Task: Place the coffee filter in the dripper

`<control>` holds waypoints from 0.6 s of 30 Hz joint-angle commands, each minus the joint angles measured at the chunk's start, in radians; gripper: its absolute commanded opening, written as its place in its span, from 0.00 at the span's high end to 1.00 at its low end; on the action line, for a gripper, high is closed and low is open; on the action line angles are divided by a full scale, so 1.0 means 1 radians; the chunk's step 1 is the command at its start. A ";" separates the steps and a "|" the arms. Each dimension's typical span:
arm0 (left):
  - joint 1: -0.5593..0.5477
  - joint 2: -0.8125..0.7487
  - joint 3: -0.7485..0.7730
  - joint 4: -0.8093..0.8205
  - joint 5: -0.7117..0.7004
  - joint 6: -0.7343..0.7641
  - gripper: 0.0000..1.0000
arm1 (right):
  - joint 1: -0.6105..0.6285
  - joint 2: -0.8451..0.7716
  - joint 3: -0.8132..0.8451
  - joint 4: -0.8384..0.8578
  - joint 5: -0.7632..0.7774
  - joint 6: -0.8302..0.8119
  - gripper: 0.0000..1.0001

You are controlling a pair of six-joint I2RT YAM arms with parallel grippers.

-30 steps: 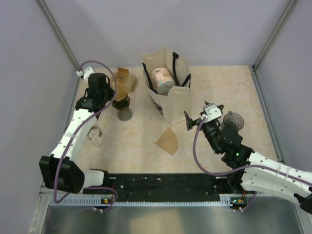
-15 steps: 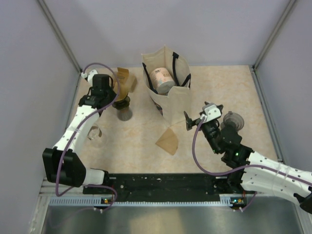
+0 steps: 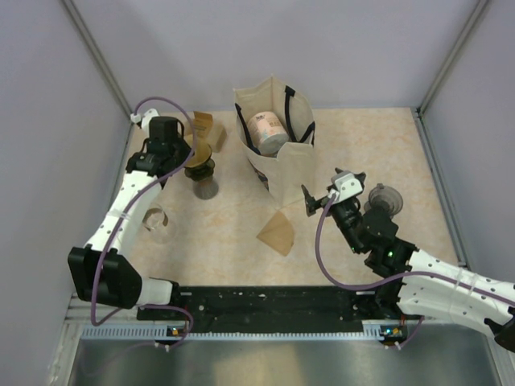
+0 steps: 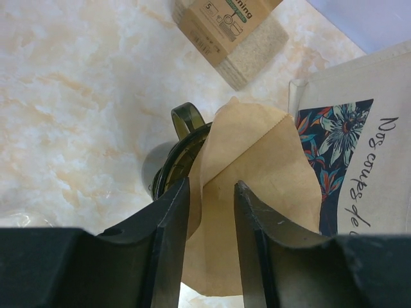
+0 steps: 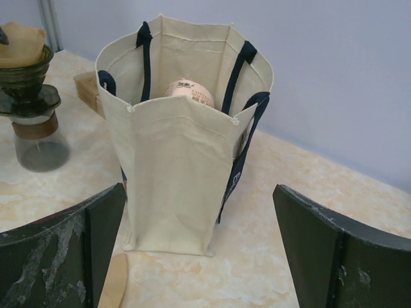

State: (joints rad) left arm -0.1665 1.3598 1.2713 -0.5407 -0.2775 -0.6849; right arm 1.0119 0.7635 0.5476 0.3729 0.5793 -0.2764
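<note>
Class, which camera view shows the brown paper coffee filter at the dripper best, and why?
Left wrist: the brown paper coffee filter is large and close, crease and edge clear at the dark glass dripper. Top external shows only a small tan patch; right wrist catches it far off at the corner.

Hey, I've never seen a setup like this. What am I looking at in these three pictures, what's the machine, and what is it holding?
These are two robot arms bolted at the near edge of a table, each ending in a two-finger gripper. The wide picture comes from a fixed camera overhead. The other two come from a camera on each wrist, so the dark shapes along their bottom edge are that arm's own fingers. On the table are a cloth tote bag, a dark dripper on a glass jar, a cardboard box and a spare filter lying flat. The left gripper has just let go of a brown coffee filter in the dripper's mouth. The right gripper is open and empty, facing the bag.
</note>
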 commanded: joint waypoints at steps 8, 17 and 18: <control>0.002 -0.062 0.066 -0.021 -0.026 0.019 0.44 | 0.001 0.000 0.008 0.017 -0.030 -0.003 0.01; 0.002 -0.085 0.100 -0.056 -0.049 0.033 0.38 | 0.001 -0.001 0.008 0.015 -0.035 -0.004 0.01; 0.002 -0.087 0.105 -0.056 -0.040 0.036 0.36 | 0.002 0.000 0.008 0.015 -0.033 -0.004 0.01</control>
State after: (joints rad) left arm -0.1665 1.3163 1.3289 -0.5941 -0.3084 -0.6712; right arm 1.0119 0.7635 0.5476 0.3706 0.5594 -0.2779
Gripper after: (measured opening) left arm 0.608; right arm 0.989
